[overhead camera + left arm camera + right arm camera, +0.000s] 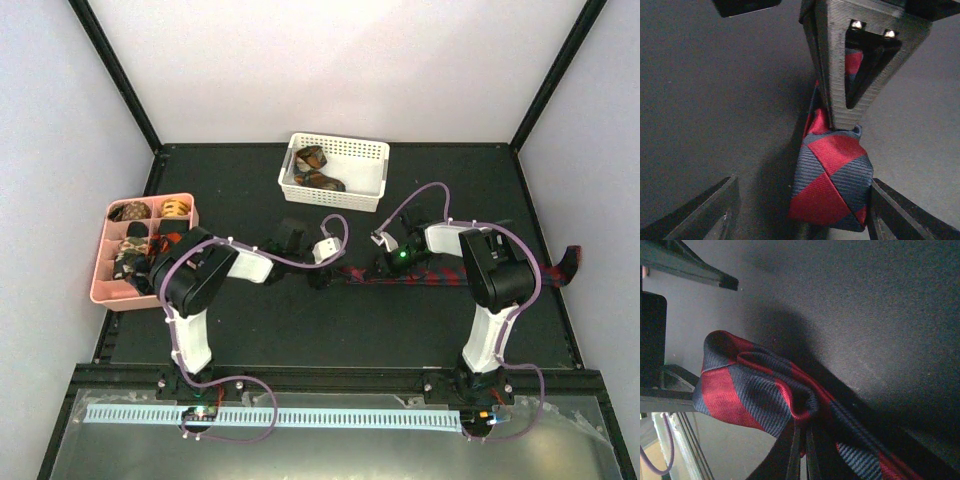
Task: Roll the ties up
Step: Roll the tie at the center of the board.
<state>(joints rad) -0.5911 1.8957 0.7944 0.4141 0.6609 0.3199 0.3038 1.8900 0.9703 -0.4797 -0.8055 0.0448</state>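
Observation:
A red-and-navy striped tie (470,274) lies as a long strip across the black table, out to the right edge. Its left end is folded into a small wad (830,185). My left gripper (320,276) is open, and its two fingers straddle the wad (802,215). The right finger (890,212) touches the fabric and the left finger stands apart. My right gripper (396,262) is shut on the tie just behind the fold (802,432), and the tie bunches above its fingertips (760,390). One of its fingers (860,60) shows in the left wrist view.
A white basket (360,150) at the back centre holds a loose brown tie (318,170). A pink compartment tray (100,285) at the left holds several rolled ties (176,209). Purple cables loop over both arms. The tie's far end hangs over the right table edge (570,262).

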